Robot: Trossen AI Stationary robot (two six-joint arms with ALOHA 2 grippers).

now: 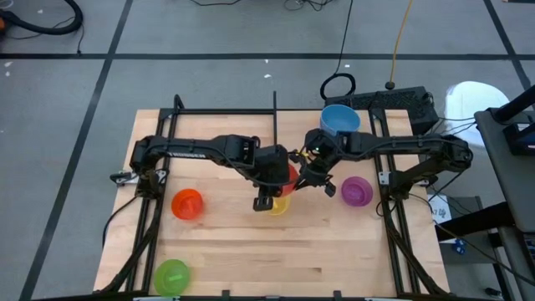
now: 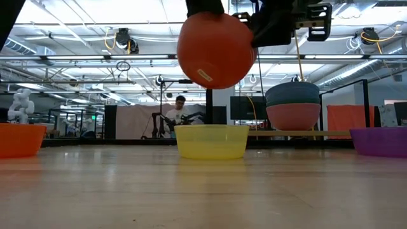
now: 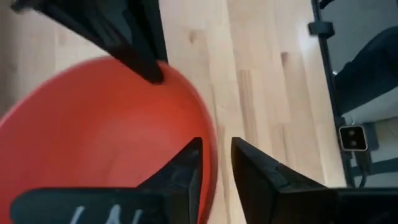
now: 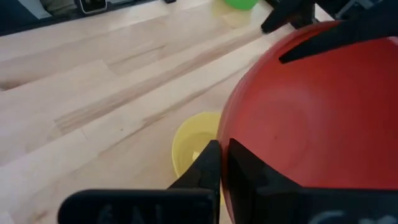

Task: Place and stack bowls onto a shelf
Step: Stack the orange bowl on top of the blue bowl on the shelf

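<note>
I read the low view first. Nearest the camera is bare tabletop (image 2: 203,191). Past it the yellow bowl (image 2: 211,140) sits upright on the wood, mid-table. To either side at about the same depth: an orange bowl (image 2: 21,139) at the left edge of that view, a purple bowl (image 2: 380,140) at the right edge.

Directly above the yellow bowl I see the red bowl (image 2: 215,49) held clear of the table, tilted on its side, with a small sticker on its underside. Both grippers are on it. The left gripper (image 3: 216,163) is opening around its rim, one finger inside the bowl and one outside. The right gripper (image 4: 224,163) pinches the rim a short way round, fingers pressed close with the red wall between them. In the high view the two arms meet at table centre and the red bowl (image 1: 289,175) is mostly covered by them, with the yellow bowl (image 1: 278,204) just showing below.

The green bowl (image 1: 172,274) stands alone near the front left corner.

Farther back, the shelf (image 2: 299,133) carries a stack: a pink bowl (image 2: 292,116) upright, a blue bowl (image 2: 292,93) on top of it.

Beyond the table a person (image 2: 178,113) is seated in the room.
</note>
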